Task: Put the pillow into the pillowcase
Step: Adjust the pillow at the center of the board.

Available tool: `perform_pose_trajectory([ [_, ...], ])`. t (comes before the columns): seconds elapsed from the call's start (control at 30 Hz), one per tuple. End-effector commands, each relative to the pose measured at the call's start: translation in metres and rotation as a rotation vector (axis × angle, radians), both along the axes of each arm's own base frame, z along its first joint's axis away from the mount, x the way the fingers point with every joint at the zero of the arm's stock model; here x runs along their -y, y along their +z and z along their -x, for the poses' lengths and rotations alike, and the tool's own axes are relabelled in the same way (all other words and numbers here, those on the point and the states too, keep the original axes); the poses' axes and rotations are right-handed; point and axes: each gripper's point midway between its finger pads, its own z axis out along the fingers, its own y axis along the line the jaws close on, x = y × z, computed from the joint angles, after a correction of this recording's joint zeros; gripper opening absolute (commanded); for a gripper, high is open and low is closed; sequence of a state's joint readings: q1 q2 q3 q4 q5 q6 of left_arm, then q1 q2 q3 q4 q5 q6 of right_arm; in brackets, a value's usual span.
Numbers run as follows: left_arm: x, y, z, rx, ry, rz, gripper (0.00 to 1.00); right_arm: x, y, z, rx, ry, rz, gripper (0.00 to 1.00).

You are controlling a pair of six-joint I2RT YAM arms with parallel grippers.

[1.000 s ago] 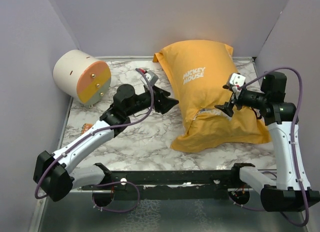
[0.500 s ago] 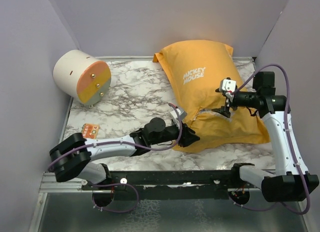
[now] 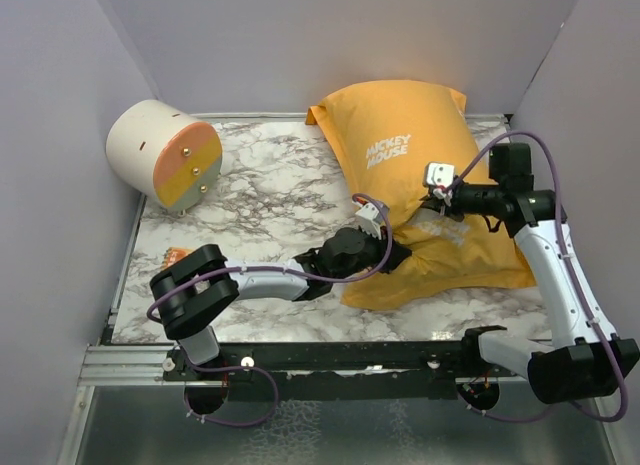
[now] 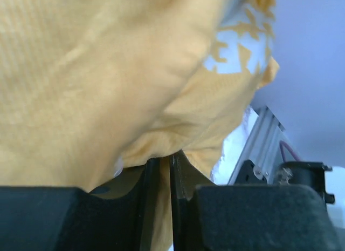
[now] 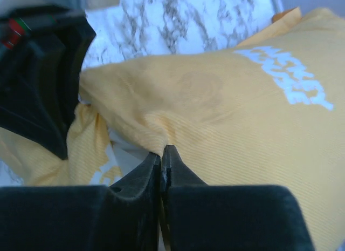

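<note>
Grey-veined marble patterning is seen across the surface (image 3: pixel 270 185). The stuffed orange-yellow pillowcase (image 3: pixel 400 180) is laid on it, lettered side up, under both end effectors. The pillow (image 5: pixel 126 154) is enclosed within, with only a pale sliver exposed just left of the right end effector (image 5: pixel 161 151). A cream-and-orange cylinder (image 3: pixel 165 153) is set well left of the left end effector (image 4: pixel 171 160). Both end effectors are pinched narrowly on folds of the pillowcase.
</note>
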State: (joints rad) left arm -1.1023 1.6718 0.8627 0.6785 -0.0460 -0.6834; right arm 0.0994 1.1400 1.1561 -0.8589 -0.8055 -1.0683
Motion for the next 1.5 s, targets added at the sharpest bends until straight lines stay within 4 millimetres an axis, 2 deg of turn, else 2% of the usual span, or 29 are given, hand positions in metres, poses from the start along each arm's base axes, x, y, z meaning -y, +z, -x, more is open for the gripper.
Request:
perform_pose_trajectory([
  [0.0, -0.021, 0.0, -0.047, 0.001, 0.204, -0.011, 0.17, -0.026, 0.097, 0.039, 0.095, 0.157, -0.156, 0.01],
  [0.07, -0.026, 0.005, -0.06, 0.001, 0.232, 0.005, 0.17, -0.032, 0.115, 0.064, 0.063, 0.223, -0.183, 0.01],
  [0.13, -0.026, 0.013, -0.069, 0.013, 0.235, 0.022, 0.17, -0.029, 0.108, 0.079, 0.045, 0.243, -0.157, 0.01],
  [0.2, -0.022, 0.026, -0.069, 0.04, 0.194, 0.039, 0.18, -0.018, 0.077, 0.083, -0.006, 0.191, -0.082, 0.01],
  [0.23, -0.018, 0.035, -0.063, 0.062, 0.148, 0.057, 0.18, -0.008, 0.054, 0.08, -0.04, 0.141, -0.029, 0.01],
  [0.33, -0.01, 0.061, -0.023, 0.133, -0.087, 0.104, 0.23, 0.023, -0.008, 0.072, -0.105, -0.041, 0.115, 0.03],
  [0.4, -0.017, 0.063, 0.007, 0.126, -0.216, 0.086, 0.33, 0.029, -0.021, 0.087, -0.119, -0.054, 0.14, 0.16],
  [0.53, -0.064, 0.054, 0.049, 0.092, -0.276, 0.025, 0.44, 0.014, -0.013, 0.122, -0.16, 0.064, 0.072, 0.46],
  [0.57, -0.078, 0.049, 0.055, 0.082, -0.268, 0.001, 0.49, 0.011, -0.01, 0.124, -0.158, 0.076, 0.058, 0.54],
  [0.63, -0.101, 0.053, 0.061, 0.073, -0.22, -0.027, 0.59, 0.008, -0.002, 0.121, -0.138, 0.085, 0.044, 0.74],
  [0.7, -0.123, 0.059, 0.056, 0.068, -0.133, -0.062, 0.68, 0.005, 0.009, 0.116, -0.11, 0.098, 0.024, 0.89],
  [0.77, -0.14, 0.062, 0.045, 0.069, -0.038, -0.097, 0.73, -0.002, 0.022, 0.113, -0.07, 0.13, -0.006, 0.95],
  [0.83, -0.146, 0.062, 0.036, 0.052, 0.004, -0.13, 0.73, -0.009, 0.03, 0.113, -0.034, 0.179, -0.041, 1.0],
  [0.9, -0.146, 0.057, 0.027, 0.032, 0.024, -0.161, 0.73, -0.015, 0.025, 0.116, -0.005, 0.248, -0.052, 1.0],
  [1.03, -0.137, 0.045, 0.013, 0.015, -0.019, -0.19, 0.75, -0.01, -0.006, 0.115, 0.022, 0.284, 0.008, 1.0],
  [1.13, -0.128, 0.041, 0.008, -0.033, -0.135, -0.077, 0.77, -0.005, -0.003, 0.109, 0.021, 0.2, 0.01, 1.0],
  [1.3, -0.124, 0.049, -0.023, -0.05, -0.138, 0.039, 0.8, -0.016, 0.028, 0.113, -0.018, 0.132, -0.132, 1.0],
  [1.37, -0.127, 0.06, -0.043, -0.055, -0.117, 0.103, 0.83, -0.018, 0.046, 0.102, -0.03, 0.065, -0.196, 1.0],
  [1.4, -0.131, 0.075, -0.056, -0.04, -0.11, 0.173, 0.83, -0.018, 0.055, 0.094, -0.043, 0.015, -0.236, 1.0],
  [1.47, -0.14, 0.091, -0.082, -0.075, -0.099, 0.296, 0.83, -0.021, 0.082, 0.076, -0.014, -0.04, -0.317, 1.0],
])
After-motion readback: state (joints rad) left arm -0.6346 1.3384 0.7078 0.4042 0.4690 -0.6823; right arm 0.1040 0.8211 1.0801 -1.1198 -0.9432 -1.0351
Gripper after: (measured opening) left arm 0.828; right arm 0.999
